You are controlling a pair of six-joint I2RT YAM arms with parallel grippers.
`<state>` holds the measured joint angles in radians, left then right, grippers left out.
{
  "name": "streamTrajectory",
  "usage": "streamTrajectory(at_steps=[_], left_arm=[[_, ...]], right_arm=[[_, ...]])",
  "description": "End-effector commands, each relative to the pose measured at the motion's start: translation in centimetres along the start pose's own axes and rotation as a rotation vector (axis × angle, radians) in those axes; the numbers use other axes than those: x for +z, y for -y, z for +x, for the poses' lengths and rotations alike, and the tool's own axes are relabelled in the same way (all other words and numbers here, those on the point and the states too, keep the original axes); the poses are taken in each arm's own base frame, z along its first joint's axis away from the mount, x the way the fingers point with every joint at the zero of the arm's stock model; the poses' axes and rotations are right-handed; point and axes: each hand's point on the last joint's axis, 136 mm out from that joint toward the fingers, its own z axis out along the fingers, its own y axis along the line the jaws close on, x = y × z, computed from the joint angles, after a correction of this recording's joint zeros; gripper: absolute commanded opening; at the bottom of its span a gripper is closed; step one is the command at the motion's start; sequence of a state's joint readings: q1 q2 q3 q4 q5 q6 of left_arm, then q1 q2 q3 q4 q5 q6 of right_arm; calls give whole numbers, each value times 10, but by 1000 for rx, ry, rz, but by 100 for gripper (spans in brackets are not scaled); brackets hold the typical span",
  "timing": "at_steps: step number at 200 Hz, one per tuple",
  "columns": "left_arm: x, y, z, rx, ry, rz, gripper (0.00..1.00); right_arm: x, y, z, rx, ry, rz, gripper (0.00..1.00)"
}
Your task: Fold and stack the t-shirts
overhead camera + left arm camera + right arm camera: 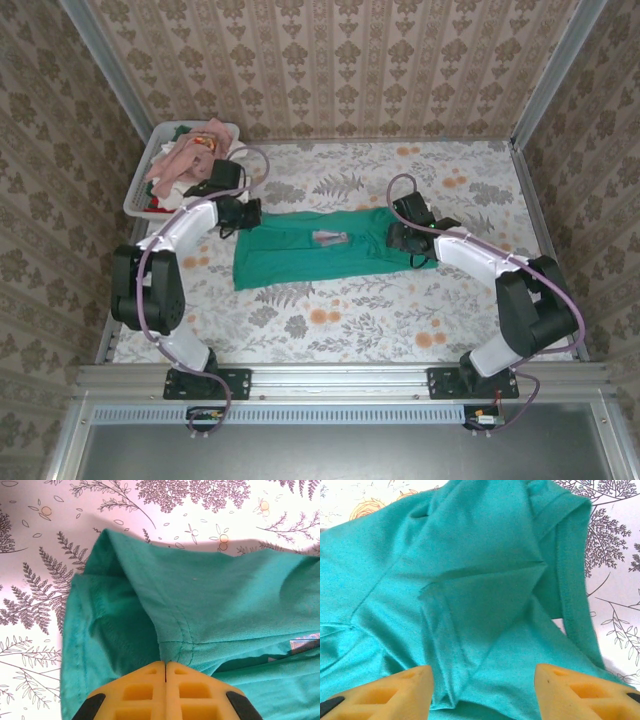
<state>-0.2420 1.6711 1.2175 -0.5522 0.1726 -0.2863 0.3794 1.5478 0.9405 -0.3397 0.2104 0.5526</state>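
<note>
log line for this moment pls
left tool shut on green shirt | right tool open, straddling its fold | more shirts in tub

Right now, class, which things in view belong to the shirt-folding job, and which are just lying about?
Job: green t-shirt, pinched by the shut left claw; open right claw; heaped shirts.
Lying about: white tub; floral table cover.

The left arm [180,228] bends at its elbow and reaches inward. Its left tool [165,665] has both yellow fingers pressed together, pinching a fold of the teal-green t-shirt [225,605]. The right arm [478,258] also reaches inward, and the fingers of the right tool [484,680] stand well apart.
</note>
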Motion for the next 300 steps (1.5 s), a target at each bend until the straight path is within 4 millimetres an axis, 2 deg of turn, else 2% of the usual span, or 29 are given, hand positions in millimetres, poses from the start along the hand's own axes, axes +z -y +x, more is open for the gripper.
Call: streamTrajectory(at_steps=[1, 24, 81, 105, 140, 149, 165, 187, 213, 229, 248, 272, 300], left_arm=[[24, -12, 32, 23, -101, -26, 0], [37, -23, 50, 15, -128, -63, 0], [36, -31, 74, 53, -143, -133, 0], [43, -36, 79, 58, -169, -162, 0], [43, -37, 73, 60, -159, -167, 0], [42, -37, 71, 57, -157, -170, 0], [39, -38, 68, 59, -154, -176, 0], [32, -40, 58, 56, -138, -188, 0], [17, -40, 42, 55, -99, -201, 0], [9, -40, 36, 55, -78, -206, 0], [4, -39, 36, 52, -61, -208, 0], [7, -47, 54, 54, -78, -257, 0], [13, -60, 65, 56, -109, -337, 0]], right_arm=[[9, -4, 5, -24, -36, 14, 59], [16, -12, 9, -46, -64, 20, 61], [35, -33, 15, -55, -115, -11, 62], [43, -43, 19, -54, -130, -37, 61], [56, -46, 19, -70, -156, -12, 54], [57, -45, 18, -74, -161, 7, 50], [56, -43, 18, -77, -158, 12, 32], [41, -37, 10, -75, -126, 33, 13], [15, -34, -1, -76, -71, 20, 2], [1, -38, -3, -76, -44, -7, 1], [-1, -40, 3, -90, -52, -15, 2], [8, -33, 19, -100, -84, 6, 3], [24, -18, 34, -115, -121, 79, 15]])
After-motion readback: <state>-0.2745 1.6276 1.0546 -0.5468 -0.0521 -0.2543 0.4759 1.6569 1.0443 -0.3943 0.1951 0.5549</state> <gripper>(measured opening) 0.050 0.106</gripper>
